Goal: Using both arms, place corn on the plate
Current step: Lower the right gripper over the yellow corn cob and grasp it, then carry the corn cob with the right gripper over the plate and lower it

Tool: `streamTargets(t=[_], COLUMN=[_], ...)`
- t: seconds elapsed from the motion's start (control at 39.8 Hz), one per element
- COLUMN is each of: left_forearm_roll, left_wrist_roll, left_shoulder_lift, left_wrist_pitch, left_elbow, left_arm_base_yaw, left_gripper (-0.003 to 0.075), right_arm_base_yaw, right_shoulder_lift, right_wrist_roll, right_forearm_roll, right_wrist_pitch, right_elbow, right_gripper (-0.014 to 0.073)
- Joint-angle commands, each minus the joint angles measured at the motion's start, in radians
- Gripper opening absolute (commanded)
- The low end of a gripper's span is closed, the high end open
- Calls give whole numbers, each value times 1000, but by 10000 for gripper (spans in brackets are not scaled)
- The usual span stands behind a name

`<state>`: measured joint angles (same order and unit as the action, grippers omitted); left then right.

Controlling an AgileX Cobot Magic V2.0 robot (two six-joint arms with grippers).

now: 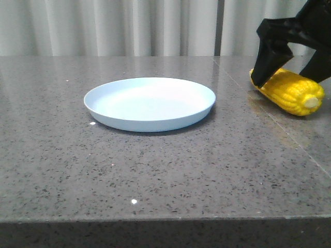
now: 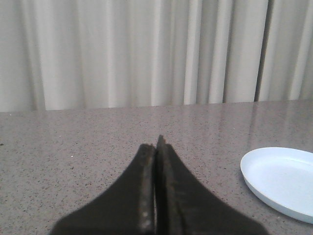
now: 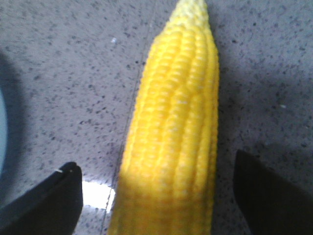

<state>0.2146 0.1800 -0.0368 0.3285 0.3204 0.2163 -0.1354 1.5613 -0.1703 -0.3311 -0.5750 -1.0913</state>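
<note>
Corn likely light, stiff, rounded; kernel rows give some grip but cob may roll; best hold judged across thick middle, fingers either side

Bright yellow cob, neat kernel rows, pale stub end toward lower right of front view

Lies on grey speckled surface at right edge of front view, apart from pale blue plate at centre; plate bare

Right tool spread, straddling corn, not pinching

Left tool pressed together, holding nothing

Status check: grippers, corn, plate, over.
Right gripper open, straddling corn on table. Left gripper shut, empty. Plate bare, path clear.
</note>
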Motion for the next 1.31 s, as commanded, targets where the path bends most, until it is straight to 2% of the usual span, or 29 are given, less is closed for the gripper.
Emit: streamTargets(t=[0.0,0.2,0.3,0.48,0.6,0.83,0.96,1.11,1.28], left_forearm_roll=[-3,-3,-3,-3,-3,-3,-3,-3,-3], left_wrist_roll=[12,12,12,12,12,12,12,12,12], left_shoulder_lift=[-13,-13,-13,-13,-13,-13,-13,-13,-13], left_wrist_pitch=[-75,-75,-75,-75,-75,-75,-75,-75,-75], left_elbow=[26,26,26,26,26,26,26,26,26], left_arm_base_yaw=[3,3,3,3,3,3,3,3,3], left_gripper=[-20,-20,-20,-20,-20,-20,-20,-20,-20], right_arm_base_yaw=[3,3,3,-4,-39,-220,-333,-453,-532], right_shoulder_lift=[-23,-24,-29,-79,-114,-101,-71,19,154], right_wrist_roll=[-7,-7,-7,-5,81,409,569,668,736], right_forearm_roll=[-17,-17,-17,-17,26,331,435,469,480], right_wrist_pitch=[39,39,25,-8,-22,-139,-176,-218,-263], right_elbow=[-37,-43,-43,-44,-53,-168,-249,-359,-492], right_gripper=[541,131,31,28,28,28,28,28,28])
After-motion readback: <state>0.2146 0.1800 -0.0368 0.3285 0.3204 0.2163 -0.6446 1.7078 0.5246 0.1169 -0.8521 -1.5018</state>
